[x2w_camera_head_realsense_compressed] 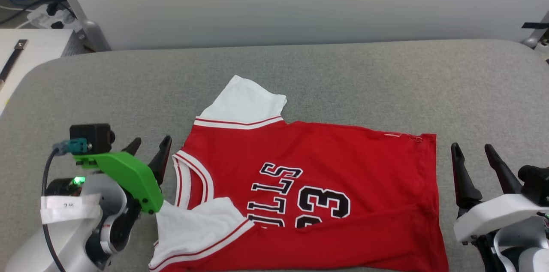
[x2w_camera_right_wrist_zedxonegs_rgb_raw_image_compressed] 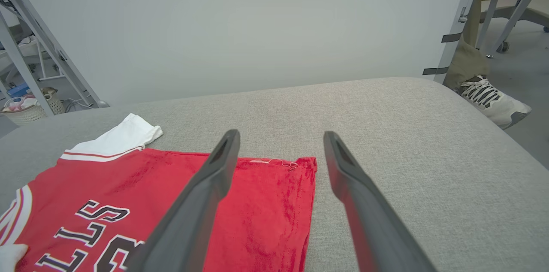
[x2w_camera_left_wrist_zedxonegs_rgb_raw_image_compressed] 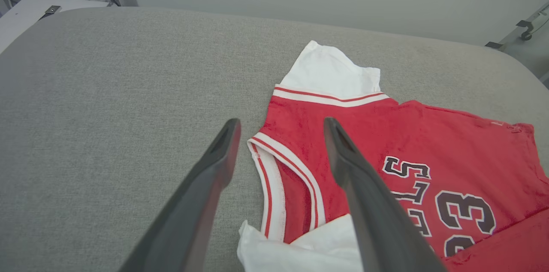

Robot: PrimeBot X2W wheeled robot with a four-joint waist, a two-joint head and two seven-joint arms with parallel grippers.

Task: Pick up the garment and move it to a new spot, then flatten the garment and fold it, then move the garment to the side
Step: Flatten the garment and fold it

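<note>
Now the garment (x2w_camera_head_realsense_compressed: 326, 164) is lying front-up on the grey padded table (x2w_camera_head_realsense_compressed: 343, 74), its collar (x2w_camera_head_realsense_compressed: 188, 173) pointing left and its hem (x2w_camera_head_realsense_compressed: 431, 186) pointing right. Its far sleeve (x2w_camera_head_realsense_compressed: 244, 100) is spreading flat on the padding, while the near sleeve (x2w_camera_head_realsense_compressed: 201, 225) is lying folded over the red body. A near strip of red cloth is covering part of the black number. The left gripper (x2w_camera_head_realsense_compressed: 152, 140) is sitting just beside the collar, fingers spread apart and holding nothing. The right gripper (x2w_camera_head_realsense_compressed: 472, 146) is sitting just beside the hem, likewise spread wide and empty. Beyond the table's far right corner, a person's shoe (x2w_camera_right_wrist_zedxonegs_rgb_raw_image_compressed: 493, 100) is resting on the floor.
</note>
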